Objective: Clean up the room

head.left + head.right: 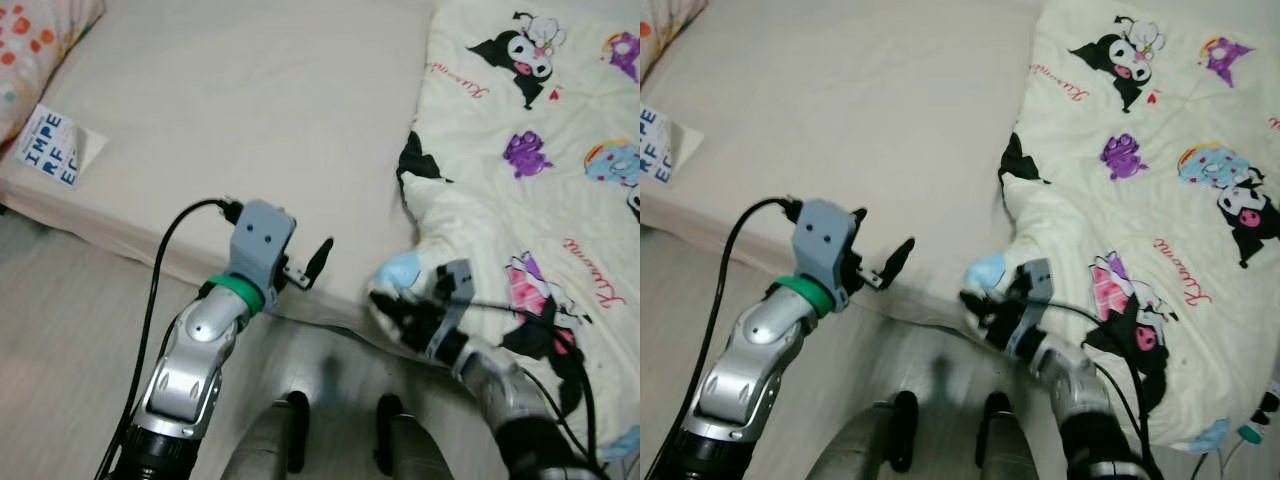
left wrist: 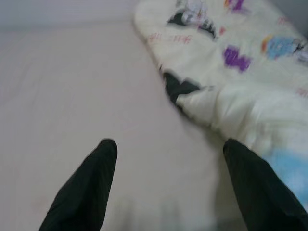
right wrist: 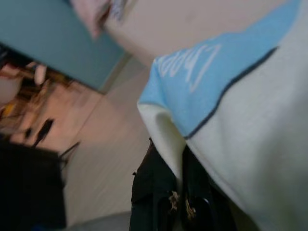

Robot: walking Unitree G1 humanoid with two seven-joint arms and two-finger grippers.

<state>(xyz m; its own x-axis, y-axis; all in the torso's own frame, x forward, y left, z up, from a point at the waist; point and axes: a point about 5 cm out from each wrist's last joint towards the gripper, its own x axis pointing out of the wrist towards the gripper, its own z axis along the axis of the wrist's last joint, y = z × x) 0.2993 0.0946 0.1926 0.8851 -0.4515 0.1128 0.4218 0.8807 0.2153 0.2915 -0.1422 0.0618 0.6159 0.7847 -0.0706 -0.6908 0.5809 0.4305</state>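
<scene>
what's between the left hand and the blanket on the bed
Nothing visible. The left hand hovers open over bare mattress, and the stretch to the cartoon-print blanket is plain sheet. The right hand grips the blanket's corner at the bed edge.

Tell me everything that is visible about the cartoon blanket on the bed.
The blanket is cream-white, soft and padded-looking, printed with black, purple and blue cartoon characters and red script. It lies rumpled over the right part of the bed, whose left part is bare beige sheet. One corner, with a light blue patch, hangs at the bed's near edge, and the right gripper is shut on that corner. The left gripper hangs open near the bed edge, apart from the blanket.
</scene>
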